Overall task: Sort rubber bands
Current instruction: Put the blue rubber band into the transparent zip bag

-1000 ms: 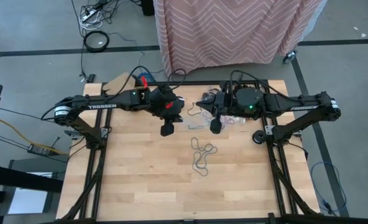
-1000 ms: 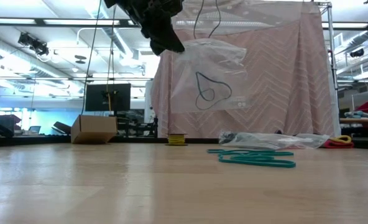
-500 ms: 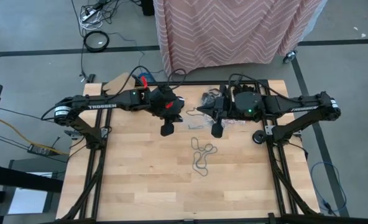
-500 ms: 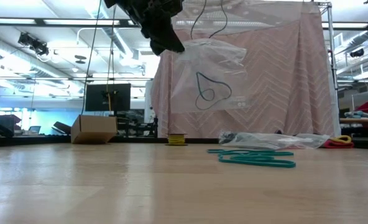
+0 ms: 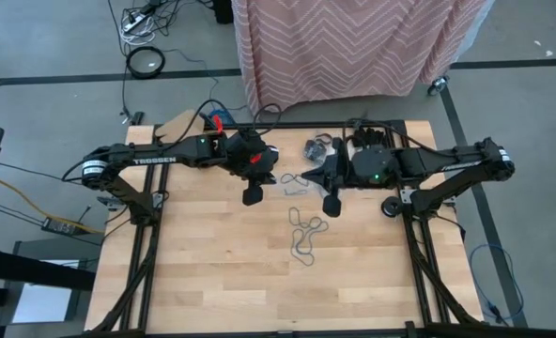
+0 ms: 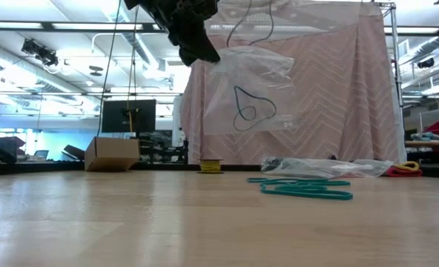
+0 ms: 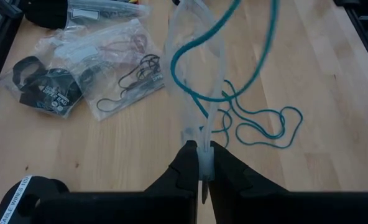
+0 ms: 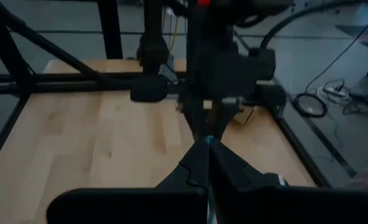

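While left pincer (image 7: 202,163) grips bag (image 7: 196,93), teal bands (image 5: 305,232) mid-table

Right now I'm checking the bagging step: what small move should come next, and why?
Probably lower the right gripper, so its teal rubber band slides deeper into the clear bag. The left gripper pinches that bag's edge, and the band hangs partly into its mouth.

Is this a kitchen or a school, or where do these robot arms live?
Probably a robotics lab or workshop, not a kitchen. The wooden table sits in a black metal frame, cables lie across the grey floor, and a cardboard box stands on the table's back left corner, and beyond the table there is a monitor under ceiling lights.
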You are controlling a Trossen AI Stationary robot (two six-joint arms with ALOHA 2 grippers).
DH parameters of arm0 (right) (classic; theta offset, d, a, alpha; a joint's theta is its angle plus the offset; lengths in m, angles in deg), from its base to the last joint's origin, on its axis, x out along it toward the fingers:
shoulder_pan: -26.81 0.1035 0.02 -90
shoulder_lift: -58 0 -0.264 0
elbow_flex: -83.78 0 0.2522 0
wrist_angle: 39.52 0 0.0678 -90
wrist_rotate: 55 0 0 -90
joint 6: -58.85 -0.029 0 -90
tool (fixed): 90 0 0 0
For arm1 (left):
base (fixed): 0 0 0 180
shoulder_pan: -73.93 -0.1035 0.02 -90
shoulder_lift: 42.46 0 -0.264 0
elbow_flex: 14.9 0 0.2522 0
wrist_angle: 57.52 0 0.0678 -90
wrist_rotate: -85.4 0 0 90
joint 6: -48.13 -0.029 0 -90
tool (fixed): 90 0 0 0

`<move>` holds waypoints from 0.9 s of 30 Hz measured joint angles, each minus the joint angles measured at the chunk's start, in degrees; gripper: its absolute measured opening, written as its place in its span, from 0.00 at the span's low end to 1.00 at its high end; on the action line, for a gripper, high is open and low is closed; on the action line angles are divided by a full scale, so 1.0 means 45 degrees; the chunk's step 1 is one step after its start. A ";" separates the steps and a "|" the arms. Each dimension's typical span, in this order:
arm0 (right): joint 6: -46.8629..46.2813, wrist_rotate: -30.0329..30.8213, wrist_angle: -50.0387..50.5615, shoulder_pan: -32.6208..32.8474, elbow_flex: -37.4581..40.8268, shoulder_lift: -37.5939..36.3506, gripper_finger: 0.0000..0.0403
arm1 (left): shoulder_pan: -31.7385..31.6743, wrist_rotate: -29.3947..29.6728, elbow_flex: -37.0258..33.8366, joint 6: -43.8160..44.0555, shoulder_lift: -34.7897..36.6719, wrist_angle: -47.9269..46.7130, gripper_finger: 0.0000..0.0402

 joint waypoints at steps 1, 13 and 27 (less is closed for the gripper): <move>-0.0079 0.0015 0.0100 0.0047 0.0000 0.0000 0.00 | 0.0000 0.0000 0.0000 0.0000 0.0000 -0.0003 0.06; -0.0626 0.0113 0.0181 0.0518 0.0000 0.0000 0.00 | 0.0000 0.0000 0.0000 0.0000 0.0000 -0.0069 0.06; -0.1087 0.0739 0.0300 0.1086 0.0000 0.0000 0.00 | 0.0000 0.0000 0.0000 -0.0048 0.0000 -0.0124 0.06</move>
